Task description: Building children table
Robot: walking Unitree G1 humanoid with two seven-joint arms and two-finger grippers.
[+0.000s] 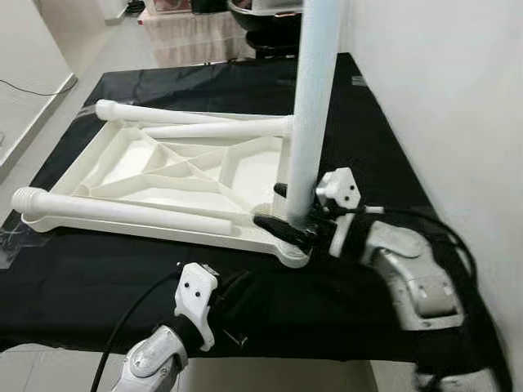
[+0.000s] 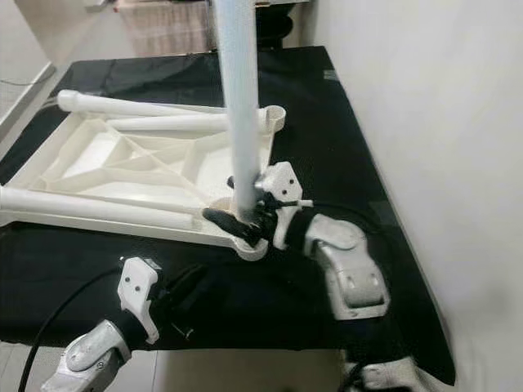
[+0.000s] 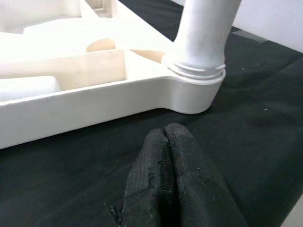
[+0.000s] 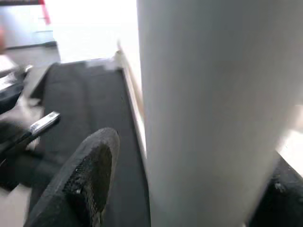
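In the left eye view, the white plastic children's tabletop [image 1: 163, 175] lay upside down on the black cloth-covered work surface [image 1: 359, 122], its ribbed underside facing up. The right gripper [image 1: 288, 219] clasped the base of an upright white plastic table leg [image 1: 310, 106], which stood in the tabletop's corner socket directly under the fingers. Three loose white plastic legs [image 1: 122, 211] lay across the tabletop, off to that gripper's left and beyond it.

In the right eye view, the left gripper [image 2: 186, 298] hovered a little above the cloth just short of the tabletop's near edge, holding nothing, with the occupied corner ahead of it and to its right.

The left wrist view showed its two black fingers [image 3: 163, 179] pressed together, and just beyond their tips the rounded corner socket [image 3: 194, 92] with the leg's ringed collar seated on its rim.

In the right wrist view, one black finger [image 4: 80, 184] sat on either side of the leg, which stood between them.

The step in hand appeared to be fixing the first leg into its socket. The next move probably called for turning or pressing the leg fully home while keeping it vertical, with the left gripper free to steady the tabletop against sliding.
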